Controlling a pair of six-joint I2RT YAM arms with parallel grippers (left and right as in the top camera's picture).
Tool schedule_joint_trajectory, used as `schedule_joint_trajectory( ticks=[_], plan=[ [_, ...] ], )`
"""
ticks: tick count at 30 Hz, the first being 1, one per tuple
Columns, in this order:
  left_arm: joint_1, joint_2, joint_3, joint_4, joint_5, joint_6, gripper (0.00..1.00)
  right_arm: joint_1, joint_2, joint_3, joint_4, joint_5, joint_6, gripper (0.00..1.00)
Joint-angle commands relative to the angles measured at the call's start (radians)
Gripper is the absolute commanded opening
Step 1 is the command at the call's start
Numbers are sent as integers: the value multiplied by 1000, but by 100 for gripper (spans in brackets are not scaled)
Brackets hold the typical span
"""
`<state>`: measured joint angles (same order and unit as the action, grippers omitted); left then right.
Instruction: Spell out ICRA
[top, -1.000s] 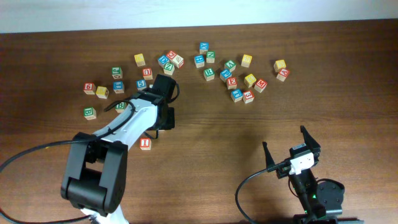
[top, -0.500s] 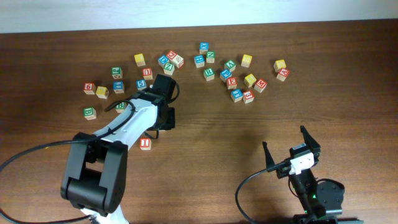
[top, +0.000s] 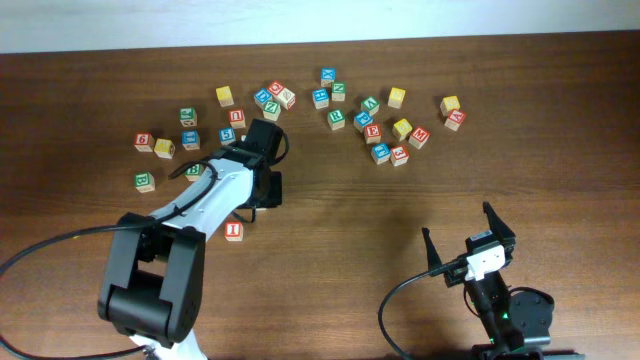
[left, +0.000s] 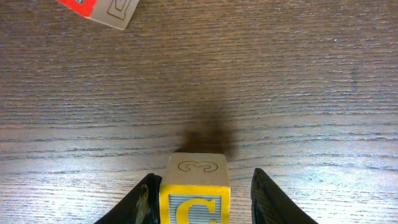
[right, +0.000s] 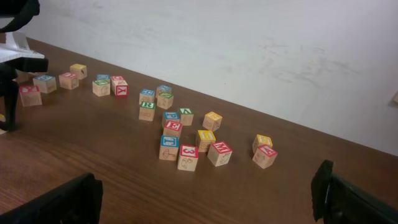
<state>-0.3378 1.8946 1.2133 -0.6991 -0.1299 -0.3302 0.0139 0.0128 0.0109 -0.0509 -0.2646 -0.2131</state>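
Block (left: 194, 190) with yellow C in left pincer (left: 208, 198), red-faced cube (left: 102, 7) beyond

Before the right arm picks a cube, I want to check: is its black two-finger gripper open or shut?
Open. The black two-finger right gripper has its fingers far apart in the overhead and wrist views, with nothing between them.

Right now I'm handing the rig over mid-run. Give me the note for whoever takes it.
Left gripper: part open around the yellow C block, apparently still on the table.
Right gripper: open, empty, raised near the front edge.
I block: alone, in front of the scattered blocks.
Done: I looks placed.
Left: set C beside the I block, then find the last two letters in the scatter; too small to read here.
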Motion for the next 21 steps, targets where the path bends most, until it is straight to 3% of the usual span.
schedule_joint_trajectory(
  ticks=[1,11,21],
  plan=[
    [2,7,-2,2,10,1,38,6,-6,-5,-5,-12,4,98],
    [2,7,-2,2,10,1,43,6,-6,-5,-5,-12,4,98],
    [2,7,-2,2,11,1,29,6,-6,-5,-5,-13,4,98]
  ],
)
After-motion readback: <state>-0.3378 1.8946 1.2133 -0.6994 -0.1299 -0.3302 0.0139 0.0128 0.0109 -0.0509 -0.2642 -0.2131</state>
